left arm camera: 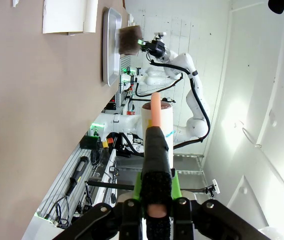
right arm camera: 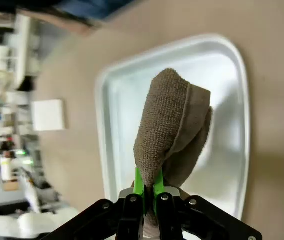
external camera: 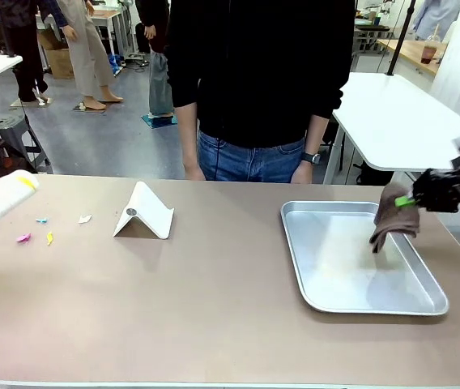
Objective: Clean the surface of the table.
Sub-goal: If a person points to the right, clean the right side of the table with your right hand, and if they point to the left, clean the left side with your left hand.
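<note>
Table (external camera: 214, 324) lay under the tray (external camera: 295, 243), top up, long axis running arm to arm. Right gripper (external camera: 406, 201) pinched a brown cloth (external camera: 392, 223) hanging above the tray; left gripper (left arm camera: 155, 150) clamped a lint roller (external camera: 3, 198) well left of the tray. Judged: lower cloth flat beside tray, wipe lengthwise, firm pinch.

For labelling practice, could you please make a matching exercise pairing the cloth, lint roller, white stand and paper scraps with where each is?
Things: 1 cloth; 2 lint roller; 3 white stand; 4 paper scraps.
Places: A loose on the table, at its left; B in the right gripper, above the tray; C standing on the table, left of the tray; D in the left gripper, by the table's left edge.
Pairs: 1-B; 2-D; 3-C; 4-A.
</note>
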